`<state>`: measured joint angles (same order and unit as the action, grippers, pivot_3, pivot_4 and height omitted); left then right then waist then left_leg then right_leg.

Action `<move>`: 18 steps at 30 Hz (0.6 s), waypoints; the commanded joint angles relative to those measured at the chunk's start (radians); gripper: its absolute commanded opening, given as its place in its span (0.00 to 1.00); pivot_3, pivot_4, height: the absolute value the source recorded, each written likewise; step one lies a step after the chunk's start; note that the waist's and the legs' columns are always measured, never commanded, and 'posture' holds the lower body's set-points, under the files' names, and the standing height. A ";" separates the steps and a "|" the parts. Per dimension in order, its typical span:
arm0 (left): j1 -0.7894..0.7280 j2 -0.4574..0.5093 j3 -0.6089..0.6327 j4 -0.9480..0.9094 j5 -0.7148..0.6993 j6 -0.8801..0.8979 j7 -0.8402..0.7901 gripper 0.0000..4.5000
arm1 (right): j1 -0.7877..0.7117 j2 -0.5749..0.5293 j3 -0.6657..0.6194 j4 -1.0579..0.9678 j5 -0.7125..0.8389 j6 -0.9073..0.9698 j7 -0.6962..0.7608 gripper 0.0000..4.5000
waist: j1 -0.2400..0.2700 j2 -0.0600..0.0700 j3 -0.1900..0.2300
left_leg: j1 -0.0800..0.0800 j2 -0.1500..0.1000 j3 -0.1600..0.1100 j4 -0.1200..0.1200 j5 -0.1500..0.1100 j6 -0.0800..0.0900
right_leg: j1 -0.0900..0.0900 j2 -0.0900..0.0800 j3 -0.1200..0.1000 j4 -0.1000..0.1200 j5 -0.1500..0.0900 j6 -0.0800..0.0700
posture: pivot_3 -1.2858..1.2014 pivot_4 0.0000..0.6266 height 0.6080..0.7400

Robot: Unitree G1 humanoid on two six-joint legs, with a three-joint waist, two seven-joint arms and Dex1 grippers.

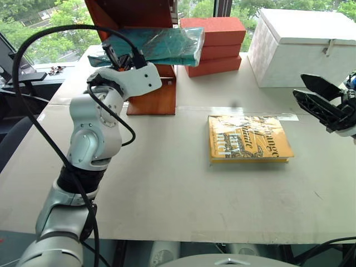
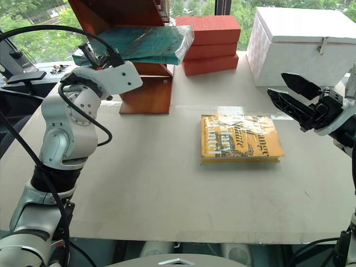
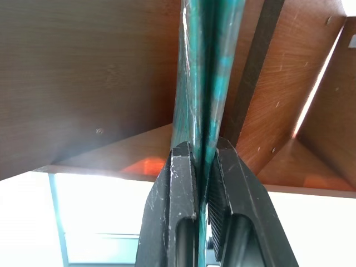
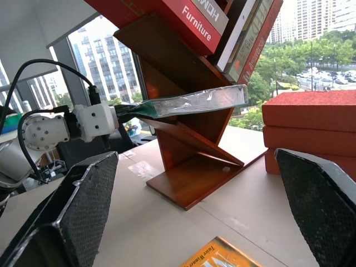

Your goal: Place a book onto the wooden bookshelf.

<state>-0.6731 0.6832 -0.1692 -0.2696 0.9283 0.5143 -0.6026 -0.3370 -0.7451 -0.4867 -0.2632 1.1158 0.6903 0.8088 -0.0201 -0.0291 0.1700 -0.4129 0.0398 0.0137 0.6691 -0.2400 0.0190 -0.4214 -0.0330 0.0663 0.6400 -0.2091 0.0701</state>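
My left gripper (image 1: 115, 55) is shut on the near end of the book (image 1: 164, 43), a teal one in wrinkled clear plastic. The left wrist view shows its two black fingers (image 3: 181, 189) clamped on the book's (image 3: 203, 72) edge. The book (image 4: 194, 103) is held about level and reaches across the slanted boards of the wooden bookshelf (image 1: 153, 101). Whether it rests on a board I cannot tell. My right gripper (image 2: 293, 97) hangs open and empty at the table's right side, well away from the shelf.
A yellow-orange book (image 1: 247, 139) lies flat mid-table. Stacked red bricks (image 1: 214, 44) stand right of the shelf, with a white box (image 1: 300, 47) at the back right. Other books (image 4: 194, 22) lean in the shelf's upper part. A black cable (image 1: 39, 111) loops around my left arm.
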 commanded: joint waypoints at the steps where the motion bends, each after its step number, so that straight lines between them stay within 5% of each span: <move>1: 0.006 0.000 0.018 -0.027 0.076 0.050 0.013 0.01 | -0.011 -0.001 -0.017 -0.029 0.004 -0.024 0.002 1.00 | -0.004 0.000 0.000 | 0.000 0.000 0.000 0.000 0.000 0.000 | 0.000 0.000 0.000 0.001 0.000 0.000 | 0.52 0.24 1.00; 5: 0.020 -0.010 0.021 -0.026 0.118 0.071 0.011 0.35 | -0.013 -0.001 -0.016 -0.027 0.002 -0.024 0.004 1.00 | -0.011 0.000 0.000 | 0.001 0.000 0.000 0.000 0.000 0.000 | 0.000 0.001 0.000 0.001 0.000 0.000 | 0.52 0.24 1.00; 11: 0.024 -0.058 0.055 -0.036 0.135 0.137 0.038 0.99 | -0.004 0.001 -0.019 -0.031 0.001 -0.024 0.005 1.00 | -0.005 0.000 0.000 | 0.000 0.000 0.000 0.000 0.000 0.000 | 0.000 0.000 0.000 0.001 0.000 0.000 | 0.52 0.24 1.00; 18: 0.081 -0.088 0.071 -0.109 0.080 0.093 0.048 0.99 | -0.004 -0.002 -0.024 -0.028 -0.006 -0.026 0.006 1.00 | 0.006 0.000 0.000 | 0.000 0.000 0.000 0.000 0.000 0.000 | 0.000 0.000 0.000 0.001 0.000 0.000 | 0.52 0.24 1.00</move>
<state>-0.5941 0.5947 -0.1259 -0.3227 1.0189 0.6227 -0.5649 -0.3368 -0.7409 -0.4862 -0.2642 1.1045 0.6874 0.8140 -0.0142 -0.0292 0.1700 -0.4131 0.0398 0.0134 0.6692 -0.2400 0.0190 -0.4214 -0.0331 0.0664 0.6407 -0.2091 0.0700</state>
